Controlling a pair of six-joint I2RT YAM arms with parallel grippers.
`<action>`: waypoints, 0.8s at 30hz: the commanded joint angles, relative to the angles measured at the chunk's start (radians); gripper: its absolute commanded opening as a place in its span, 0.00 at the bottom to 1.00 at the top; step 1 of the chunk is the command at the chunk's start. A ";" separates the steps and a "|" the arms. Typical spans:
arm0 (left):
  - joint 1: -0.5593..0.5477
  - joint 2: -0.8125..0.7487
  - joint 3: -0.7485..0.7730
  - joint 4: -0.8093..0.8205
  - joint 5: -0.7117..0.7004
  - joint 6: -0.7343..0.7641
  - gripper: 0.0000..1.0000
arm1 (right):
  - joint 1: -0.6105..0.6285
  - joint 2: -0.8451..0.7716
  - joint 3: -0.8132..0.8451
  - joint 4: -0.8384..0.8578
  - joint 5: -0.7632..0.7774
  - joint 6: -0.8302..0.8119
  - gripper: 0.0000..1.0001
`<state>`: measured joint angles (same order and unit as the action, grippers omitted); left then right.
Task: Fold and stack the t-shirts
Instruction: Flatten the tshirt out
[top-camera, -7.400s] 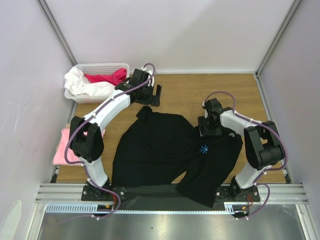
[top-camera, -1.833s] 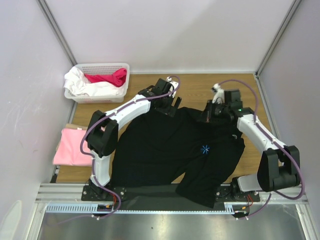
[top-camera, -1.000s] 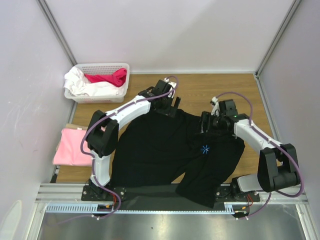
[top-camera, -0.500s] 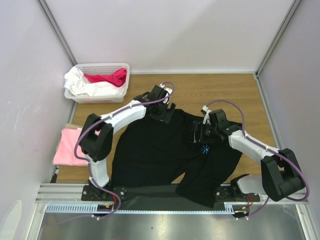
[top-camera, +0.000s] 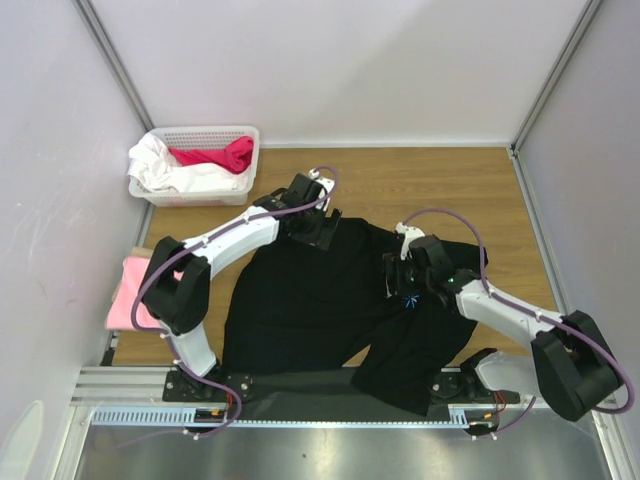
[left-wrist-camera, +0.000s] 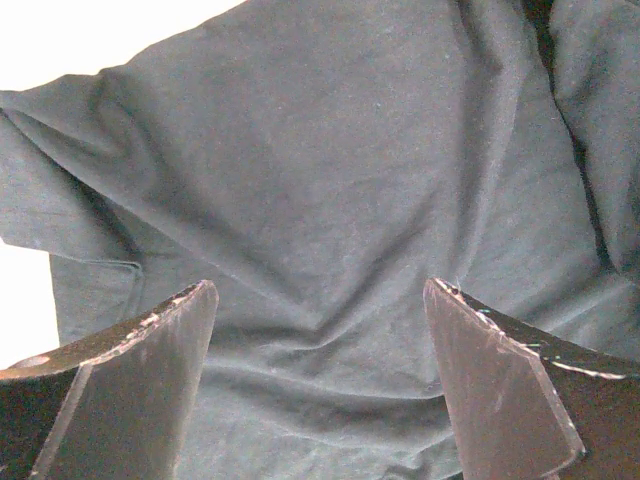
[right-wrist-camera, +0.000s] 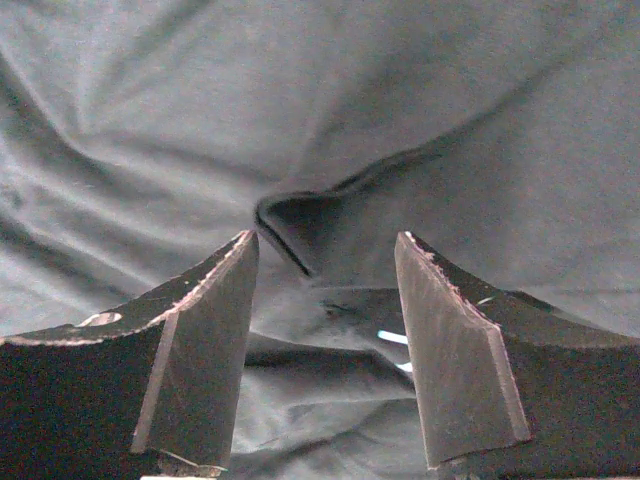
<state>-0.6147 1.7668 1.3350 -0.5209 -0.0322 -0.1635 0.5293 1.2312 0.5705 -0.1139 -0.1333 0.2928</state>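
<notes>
Black t-shirt (top-camera: 300, 300), pale-blue starburst chest mark (top-camera: 409, 298)

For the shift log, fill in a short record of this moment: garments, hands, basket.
black t-shirt: spread on the wooden table, rumpled, not folded
pink t-shirt: at the table's left edge, apart from the black one
left hand: open, over the black shirt's far left part
right hand: open, jaws either side of a raised fold near the starburst mark
basket: far left corner, holding white and red cloth
</notes>
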 joint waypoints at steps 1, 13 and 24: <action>0.010 -0.075 -0.010 0.025 -0.014 0.036 0.91 | 0.014 -0.068 -0.056 0.080 0.113 -0.020 0.62; 0.033 -0.127 -0.043 0.019 -0.017 0.051 0.91 | 0.090 -0.095 -0.109 0.191 0.178 -0.011 0.60; 0.049 -0.175 -0.095 0.032 -0.049 0.047 0.91 | 0.176 0.034 -0.040 0.146 0.294 -0.026 0.54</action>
<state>-0.5819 1.6539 1.2507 -0.5179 -0.0578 -0.1303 0.6960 1.2556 0.4828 0.0196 0.0826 0.2714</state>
